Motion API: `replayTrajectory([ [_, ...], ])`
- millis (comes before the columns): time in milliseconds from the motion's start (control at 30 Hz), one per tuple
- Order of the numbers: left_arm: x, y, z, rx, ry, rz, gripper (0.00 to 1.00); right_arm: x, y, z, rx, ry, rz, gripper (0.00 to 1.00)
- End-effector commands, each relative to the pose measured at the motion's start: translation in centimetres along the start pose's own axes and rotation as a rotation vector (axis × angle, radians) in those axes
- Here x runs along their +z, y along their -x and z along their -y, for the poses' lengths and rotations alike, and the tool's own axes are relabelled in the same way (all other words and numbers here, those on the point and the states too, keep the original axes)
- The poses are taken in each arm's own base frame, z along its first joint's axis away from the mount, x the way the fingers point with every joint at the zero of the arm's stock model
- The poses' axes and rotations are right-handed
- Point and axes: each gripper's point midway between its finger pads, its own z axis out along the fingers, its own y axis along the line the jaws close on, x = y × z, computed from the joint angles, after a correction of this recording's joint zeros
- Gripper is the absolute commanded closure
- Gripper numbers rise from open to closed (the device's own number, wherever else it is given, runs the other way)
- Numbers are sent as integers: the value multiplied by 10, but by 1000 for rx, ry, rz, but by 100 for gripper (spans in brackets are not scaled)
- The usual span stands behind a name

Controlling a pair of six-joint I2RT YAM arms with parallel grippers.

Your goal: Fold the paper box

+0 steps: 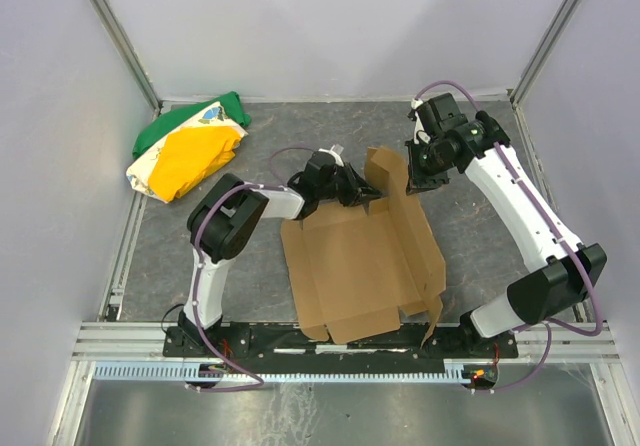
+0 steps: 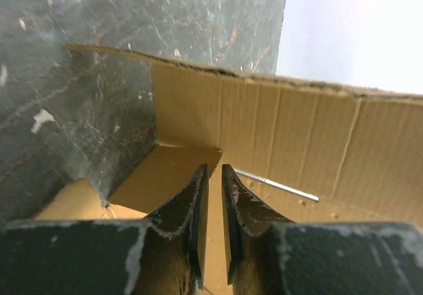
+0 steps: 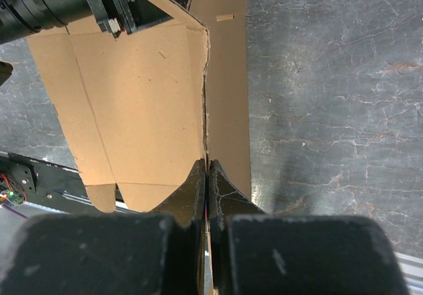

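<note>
The right gripper (image 3: pixel 207 170) is pressed closed on the top edge of a raised side of the box (image 1: pixel 360 261); that edge runs straight out from between its fingertips. To one side of the fingers lies the flat brown base, to the other bare table (image 3: pixel 330 110).

The left gripper (image 2: pixel 214 176) stands narrow, with a thin slit between its fingers. Cardboard shows through the slit, but I cannot tell whether it is pinched there or simply lies behind. Just ahead of the tips a small flap is folded inward, and beyond it a panel stands up across the view.

From above, both grippers meet the box at its far end, close to each other, and the rest of the sheet spreads flat towards the arm bases. A cloth (image 1: pixel 190 151) lies well apart, off to the left gripper's outer side.

The cardboard looks light and fairly stiff. It should hinge readily along its creases but spring back if let go, and it will buckle if squeezed mid-panel. The best hold is probably on a free edge near a crease, with the neighbouring panel steadied by the other arm.
</note>
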Motion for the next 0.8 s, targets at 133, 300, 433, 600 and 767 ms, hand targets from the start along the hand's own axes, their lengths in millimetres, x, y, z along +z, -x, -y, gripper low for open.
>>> replayTrajectory([
  [133,-5,-59,2,74,7,-158,80,16,-22,14,-7,-70,-90,97],
  [300,-7,-81,-10,78,40,-203,80,16,-24,16,-5,-78,-93,97],
  [433,-12,-87,-20,73,62,-212,80,17,-27,19,-1,-88,-100,97],
  [600,-24,-76,-4,116,61,-158,69,16,-28,21,6,-97,-92,98],
  [767,-52,-52,32,221,75,-50,54,14,-28,22,16,-100,-78,98],
])
